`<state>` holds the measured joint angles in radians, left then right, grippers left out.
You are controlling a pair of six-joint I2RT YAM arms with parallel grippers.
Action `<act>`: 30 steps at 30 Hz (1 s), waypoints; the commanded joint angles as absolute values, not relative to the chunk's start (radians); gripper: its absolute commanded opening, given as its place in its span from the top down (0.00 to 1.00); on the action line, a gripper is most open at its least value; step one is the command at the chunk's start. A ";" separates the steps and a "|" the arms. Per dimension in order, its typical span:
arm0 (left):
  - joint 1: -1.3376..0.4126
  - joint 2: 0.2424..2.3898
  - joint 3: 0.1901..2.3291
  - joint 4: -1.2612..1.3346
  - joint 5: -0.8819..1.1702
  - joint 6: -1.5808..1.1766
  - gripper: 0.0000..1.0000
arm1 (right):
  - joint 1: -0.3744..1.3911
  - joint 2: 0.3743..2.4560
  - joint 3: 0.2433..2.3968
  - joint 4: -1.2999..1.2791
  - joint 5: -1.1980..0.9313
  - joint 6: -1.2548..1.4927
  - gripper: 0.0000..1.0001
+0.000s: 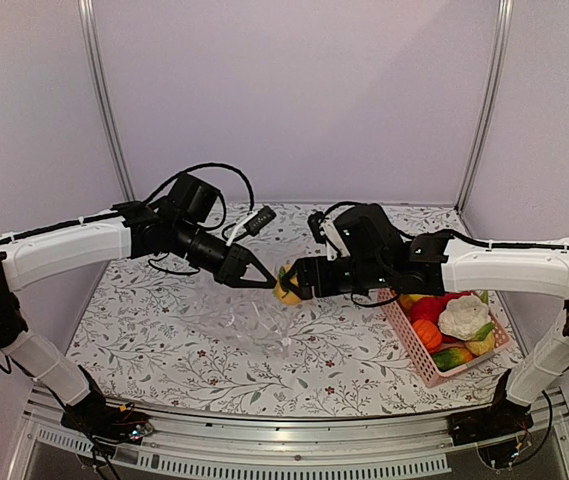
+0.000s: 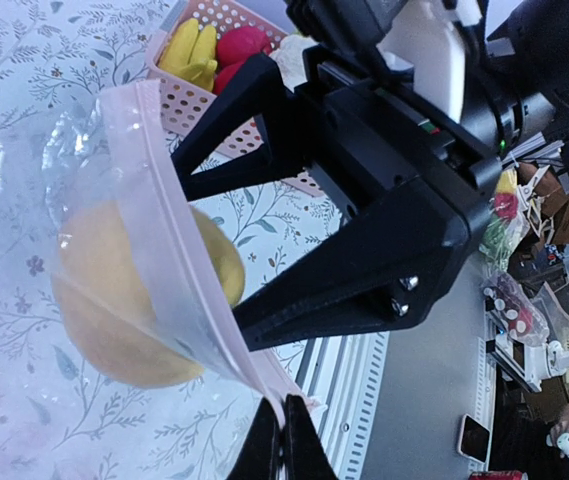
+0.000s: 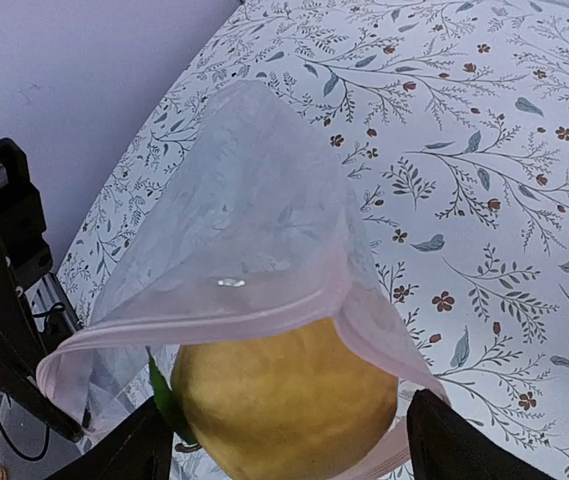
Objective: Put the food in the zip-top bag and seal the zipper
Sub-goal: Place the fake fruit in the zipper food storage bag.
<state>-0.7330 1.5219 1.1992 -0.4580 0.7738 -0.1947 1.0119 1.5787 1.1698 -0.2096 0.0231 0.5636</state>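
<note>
My right gripper (image 1: 286, 283) (image 3: 284, 445) is opening around a yellow-orange fruit (image 3: 284, 400) with a green leaf. It releases the fruit into the open mouth of the clear zip-top bag (image 3: 244, 220). The bag's pink zipper strip (image 3: 214, 310) drapes over the top of the fruit. My left gripper (image 1: 264, 282) (image 2: 284, 450) is shut on the zipper strip (image 2: 179, 260) and holds the mouth up. In the left wrist view the fruit (image 2: 114, 300) shows through the bag (image 2: 74, 170), with the right gripper's fingers (image 2: 354, 290) on either side. No slider tab is visible.
A pink slotted basket (image 1: 419, 352) (image 2: 214, 95) stands at the right under the right arm. It holds a white cauliflower (image 1: 464, 315), red fruit (image 1: 426, 308), an orange piece (image 1: 427, 335) and a banana (image 2: 192, 50). The bag's body sags onto the floral tablecloth (image 1: 164, 330).
</note>
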 commanded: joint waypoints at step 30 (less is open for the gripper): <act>-0.674 1.418 1.135 -0.380 0.582 -0.257 1.00 | 1.055 1.258 1.124 -0.384 0.159 0.447 0.11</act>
